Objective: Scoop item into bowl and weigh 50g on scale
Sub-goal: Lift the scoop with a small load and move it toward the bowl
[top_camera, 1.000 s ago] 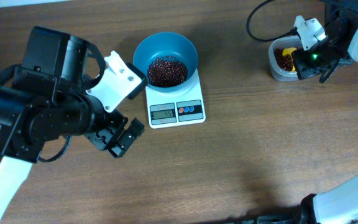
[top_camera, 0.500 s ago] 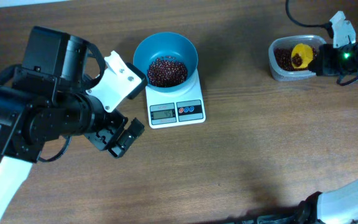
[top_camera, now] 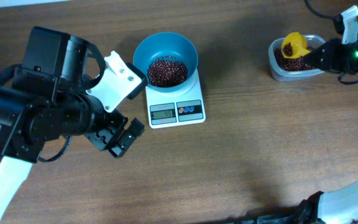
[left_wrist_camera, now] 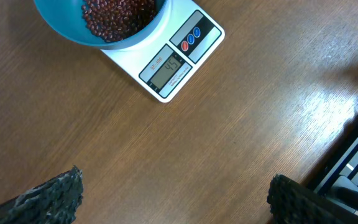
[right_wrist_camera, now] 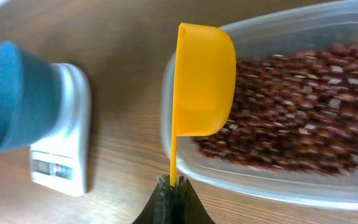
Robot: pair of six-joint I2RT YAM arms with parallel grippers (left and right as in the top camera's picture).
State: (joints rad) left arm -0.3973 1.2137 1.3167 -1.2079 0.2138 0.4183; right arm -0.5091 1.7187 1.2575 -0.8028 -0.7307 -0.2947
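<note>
Right of the white rectangular scale (top_camera: pixel 176 111), our right fingers (right_wrist_camera: pixel 185 208) clamp a yellow plastic scoop (right_wrist_camera: pixel 204 78); our left fingers (left_wrist_camera: pixel 48 200) gape, empty.

The table (left_wrist_camera: pixel 229 124) beneath the left end effector (left_wrist_camera: pixel 176 199) is brown wood grain, mostly matt with faint glare. That end effector's fingertips (left_wrist_camera: pixel 48 198) look dark and rough. Ahead of it, the bowl (left_wrist_camera: pixel 55 18) and scale (left_wrist_camera: pixel 166 68) are smooth plastic. The scoop (right_wrist_camera: pixel 204 81) gripped in the right end effector (right_wrist_camera: pixel 173 186) is glossy orange plastic, above a clear plastic tub (right_wrist_camera: pixel 278 180).
</note>
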